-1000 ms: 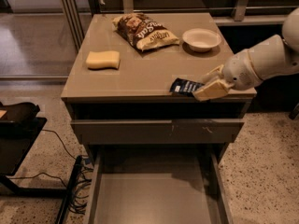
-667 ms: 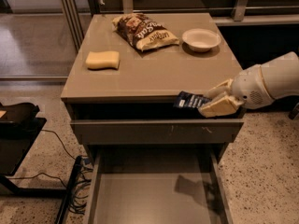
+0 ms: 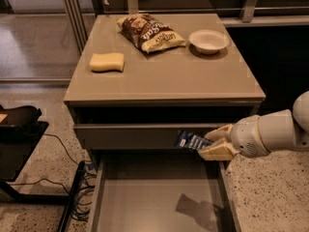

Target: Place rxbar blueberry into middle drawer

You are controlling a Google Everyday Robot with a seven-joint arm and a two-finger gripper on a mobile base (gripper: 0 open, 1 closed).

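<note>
My gripper [image 3: 208,142] comes in from the right on a white arm and is shut on the rxbar blueberry [image 3: 192,140], a small dark navy wrapper with white print. It holds the bar in front of the upper drawer's front panel, above the back right part of the open drawer [image 3: 145,202]. That drawer is pulled out at the bottom of the cabinet, with a plain grey floor and thin side walls. The gripper's shadow falls on the drawer floor.
On the cabinet top [image 3: 164,76] lie a yellow sponge [image 3: 106,62], a brown-and-yellow chip bag [image 3: 149,33] and a white bowl [image 3: 208,41]. A black stand with cables [image 3: 24,129] is at the left. Speckled floor lies to the right.
My gripper has carried the bar off the cabinet top's front right edge and down, to in front of the upper drawer panel above the open drawer.
</note>
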